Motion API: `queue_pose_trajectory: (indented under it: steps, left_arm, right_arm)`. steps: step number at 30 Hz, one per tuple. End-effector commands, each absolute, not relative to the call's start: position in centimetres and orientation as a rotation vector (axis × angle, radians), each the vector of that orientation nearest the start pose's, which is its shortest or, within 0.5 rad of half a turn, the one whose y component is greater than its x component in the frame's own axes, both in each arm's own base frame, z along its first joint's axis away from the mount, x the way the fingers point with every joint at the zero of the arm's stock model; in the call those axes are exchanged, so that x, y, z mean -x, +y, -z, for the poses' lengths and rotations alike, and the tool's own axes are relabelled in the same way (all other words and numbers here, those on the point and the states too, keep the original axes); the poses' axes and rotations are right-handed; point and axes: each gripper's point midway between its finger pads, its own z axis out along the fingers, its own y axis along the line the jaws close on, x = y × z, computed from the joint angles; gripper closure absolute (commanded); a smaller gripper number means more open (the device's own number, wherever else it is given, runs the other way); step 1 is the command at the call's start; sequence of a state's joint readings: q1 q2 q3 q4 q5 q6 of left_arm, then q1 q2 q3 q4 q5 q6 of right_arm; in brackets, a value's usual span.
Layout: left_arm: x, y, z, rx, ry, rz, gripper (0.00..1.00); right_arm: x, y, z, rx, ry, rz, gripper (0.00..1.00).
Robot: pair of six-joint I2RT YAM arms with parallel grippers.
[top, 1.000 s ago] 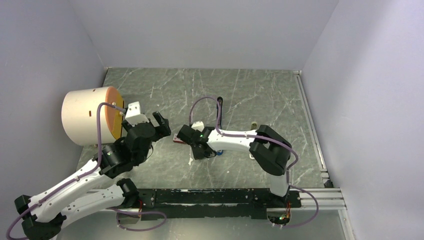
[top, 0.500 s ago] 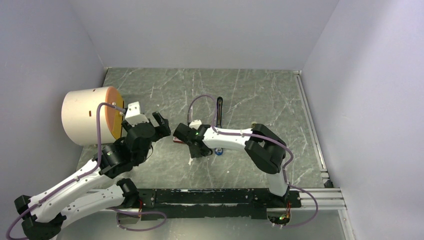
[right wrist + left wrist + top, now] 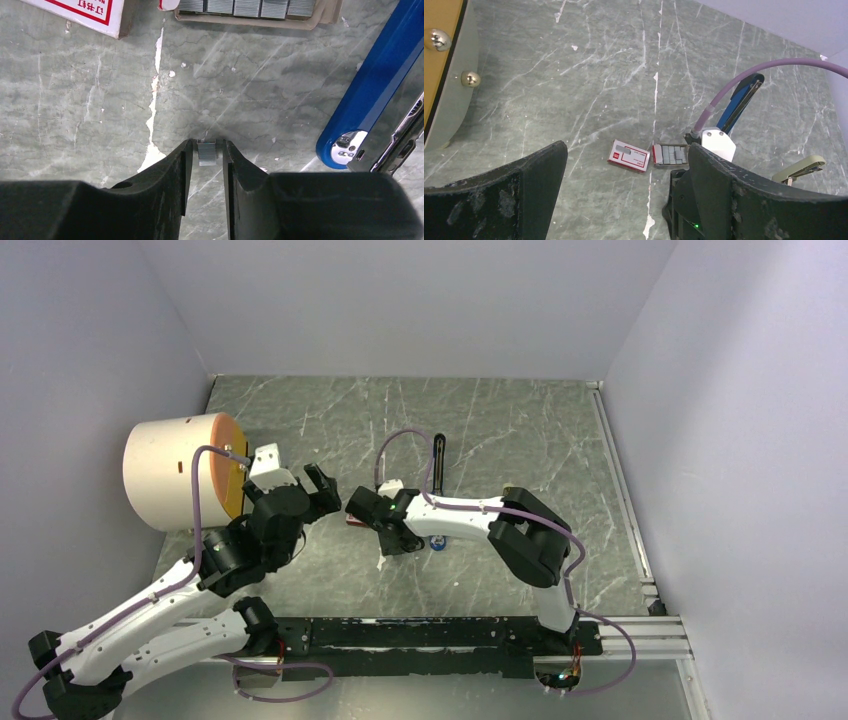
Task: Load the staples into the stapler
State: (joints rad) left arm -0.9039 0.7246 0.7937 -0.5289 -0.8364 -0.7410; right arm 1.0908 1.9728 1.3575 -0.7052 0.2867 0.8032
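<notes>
— Staples (image 3: 207, 154): location?
— You have one short strip at lower centre, between the fingertips of your right gripper (image 3: 207, 147). More blocks fill the beige tray (image 3: 330, 12) at the top edge. Your blue stapler (image 3: 370, 85) lies at right, apart from both.
— Jaws?
— Right pair stands close beside the strip; whether it pinches, I cannot tell. Your left gripper (image 3: 626, 170) stands wide apart, empty.
</notes>
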Motion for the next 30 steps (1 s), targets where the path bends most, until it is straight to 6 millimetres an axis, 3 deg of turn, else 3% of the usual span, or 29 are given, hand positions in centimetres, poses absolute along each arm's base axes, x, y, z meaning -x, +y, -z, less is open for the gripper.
queue_pose_trajectory:
  steps: [1,18,30]
  left_arm:
    - [-23.7,-11.3,-24.8,0.379,1.830,0.257,0.05]
    - [-23.4,-11.1,-24.5,0.388,1.839,0.265,0.05]
    - [-23.4,-11.4,-24.3,0.382,1.846,0.274,0.06]
  right_arm:
    - [-19.7,32.5,0.0,0.343,2.754,0.047,0.67]
    - [-19.5,31.8,1.4,0.302,2.754,0.066,0.72]
    - [-20.0,31.5,1.2,0.275,2.739,0.056,0.73]
